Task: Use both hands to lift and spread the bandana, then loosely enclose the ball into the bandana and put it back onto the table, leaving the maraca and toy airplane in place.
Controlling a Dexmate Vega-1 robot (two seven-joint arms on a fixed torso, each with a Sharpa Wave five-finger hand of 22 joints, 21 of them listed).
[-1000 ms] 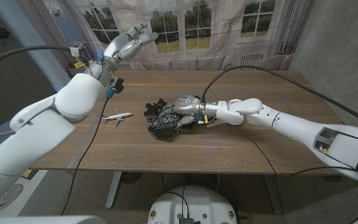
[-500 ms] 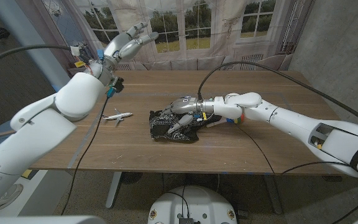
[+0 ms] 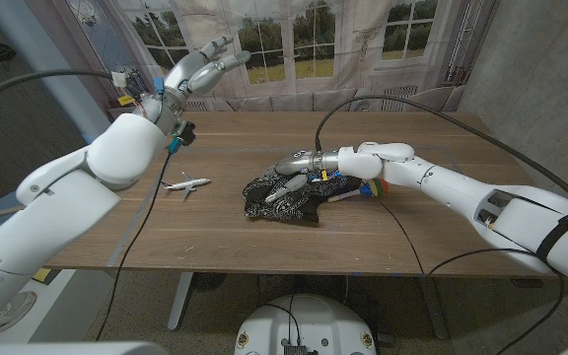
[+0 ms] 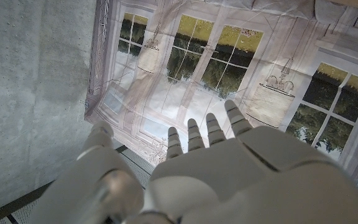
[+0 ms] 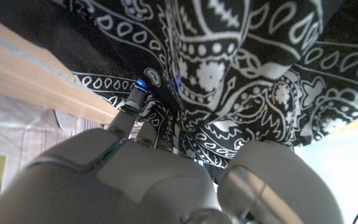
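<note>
The right hand [image 3: 289, 181] is pressing its fingers [image 3: 276, 194] into the bundled bandana [image 3: 282, 200] mid-counter [image 3: 442, 237], with the ball outside it, beside the wrist; whether it grips is unclear. The left hand [image 3: 197, 71] is hovering released. Next: let go gently.

Head view looks down from above over the whole table [image 3: 264, 247]. Right wrist view sits very close on the bandana [image 5: 229, 81], shared with the head view; left wrist view faces the window backdrop [image 4: 229, 68].
</note>
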